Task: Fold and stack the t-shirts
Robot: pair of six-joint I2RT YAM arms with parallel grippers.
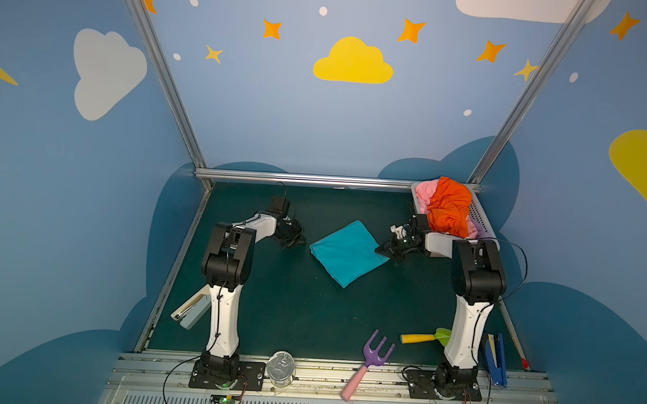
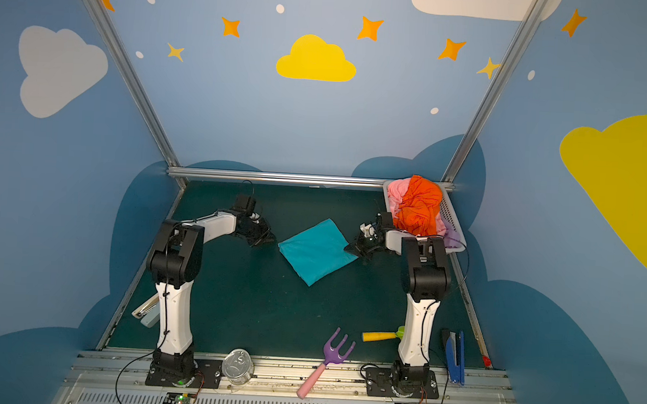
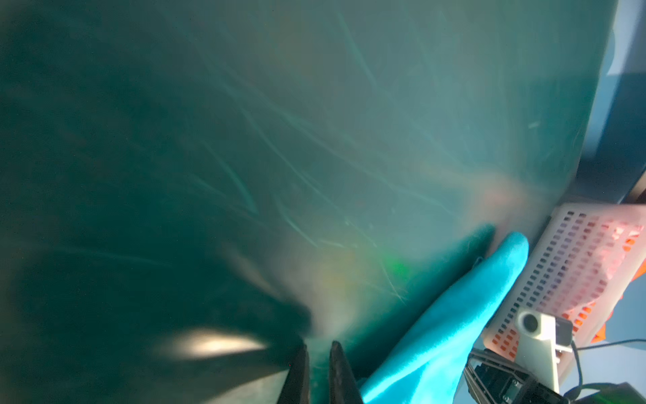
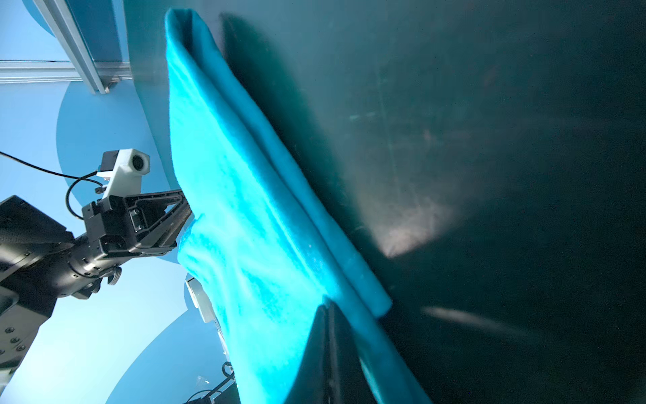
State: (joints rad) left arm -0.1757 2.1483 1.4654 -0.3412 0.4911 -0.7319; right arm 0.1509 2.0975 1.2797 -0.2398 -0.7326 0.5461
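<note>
A teal t-shirt lies folded into a flat square mid-table in both top views. My right gripper is shut, its tips pinching the shirt's right corner. My left gripper hovers left of the shirt, apart from it. A narrow gap shows between its fingers, with only table in it. An orange t-shirt, a pink one and a lilac one are bunched in the white basket.
The basket stands at the back right corner, just behind my right arm. Near the front lie a grey stapler, a tin can, a purple toy fork, a yellow-handled trowel and a blue stapler.
</note>
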